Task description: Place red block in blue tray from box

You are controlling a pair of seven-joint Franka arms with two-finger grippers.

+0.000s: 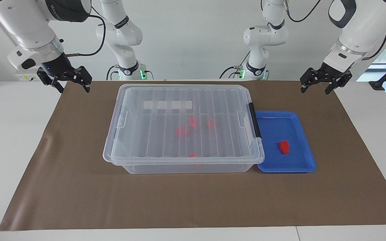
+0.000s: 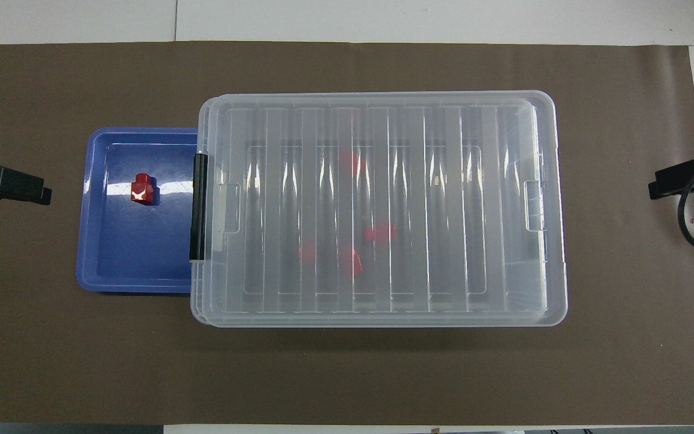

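The box (image 1: 183,166) is a clear bin at the middle of the table with its ribbed lid (image 1: 152,134) shut on it. Several red pieces (image 1: 182,131) show blurred through the lid, also in the overhead view (image 2: 380,233). The blue tray (image 1: 273,127) lies against the box's black-handled end (image 1: 255,120), toward the left arm's end. One red block (image 1: 284,146) sits in the tray (image 2: 136,253), also in the overhead view (image 2: 142,190). My left gripper (image 1: 316,89) hangs open and empty over the mat's edge. My right gripper (image 1: 73,89) hangs open and empty over the mat's other edge.
A brown mat (image 1: 79,187) covers most of the white table (image 1: 12,134). Both arms wait at the table's ends; their gripper tips show at the overhead view's side edges, the left gripper (image 2: 21,187) and the right gripper (image 2: 672,184).
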